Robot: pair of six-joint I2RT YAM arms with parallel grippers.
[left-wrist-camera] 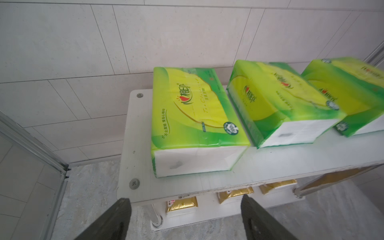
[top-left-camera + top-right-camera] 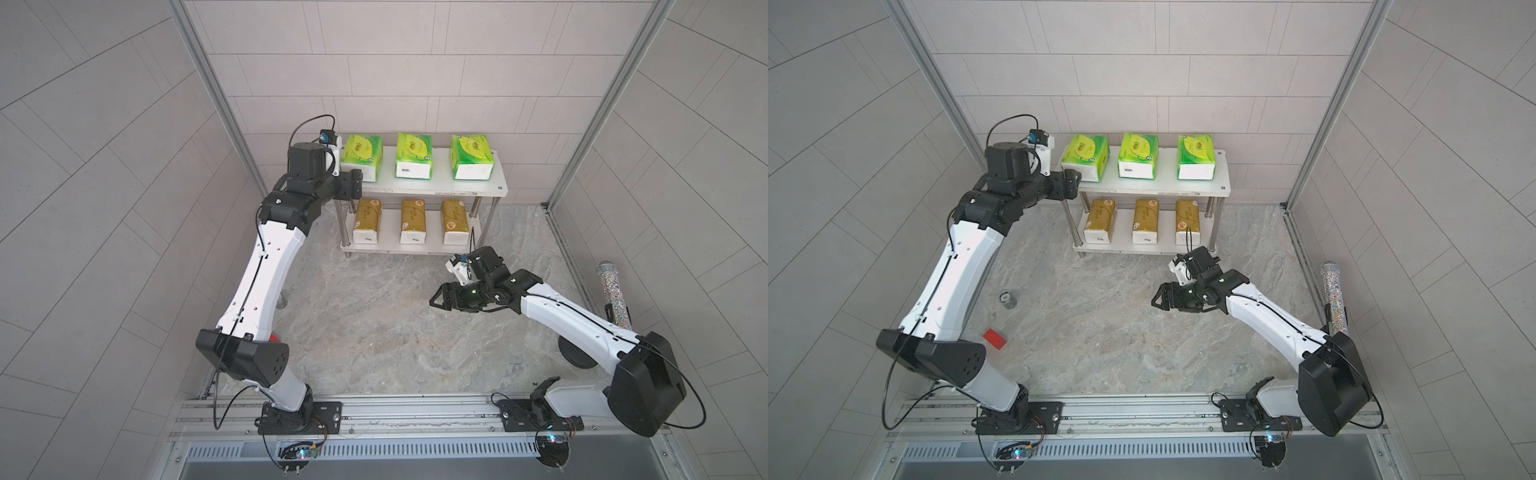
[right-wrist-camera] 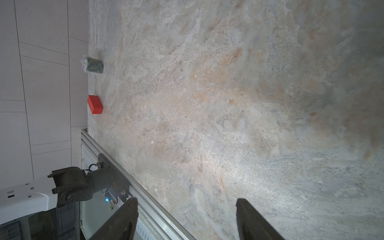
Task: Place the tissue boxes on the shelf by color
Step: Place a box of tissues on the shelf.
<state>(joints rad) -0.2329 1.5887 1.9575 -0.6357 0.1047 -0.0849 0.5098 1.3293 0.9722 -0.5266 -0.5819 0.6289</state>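
Left end effector (image 1: 185,198) gapes empty beside the shelf (image 2: 436,189), whose top board holds three green tissue boxes (image 2: 413,156) (three gold tissue boxes (image 2: 412,226) below); right end effector (image 3: 187,199) hangs open, empty, over the worktop (image 2: 374,332).

Two-tier shelf (image 2: 440,188) at the back of a marbled stone tabletop (image 2: 395,332), metal legs down on the stone. On the upper white board (image 1: 133,145), in a spaced row with white ends forward: left green pack (image 2: 361,157), slightly skewed; middle green pack (image 2: 414,154); right green pack (image 2: 472,156). On the lower board (image 2: 390,248), likewise spaced: left gold pack (image 2: 367,218), middle gold pack (image 2: 413,219), right gold pack (image 2: 455,219). Directly on the stone, well apart from the shelf: red block (image 2: 994,338) and small patterned cylinder (image 2: 1008,299) near one side wall; glittery cylinder (image 2: 614,297) on a black stand by the opposite wall.
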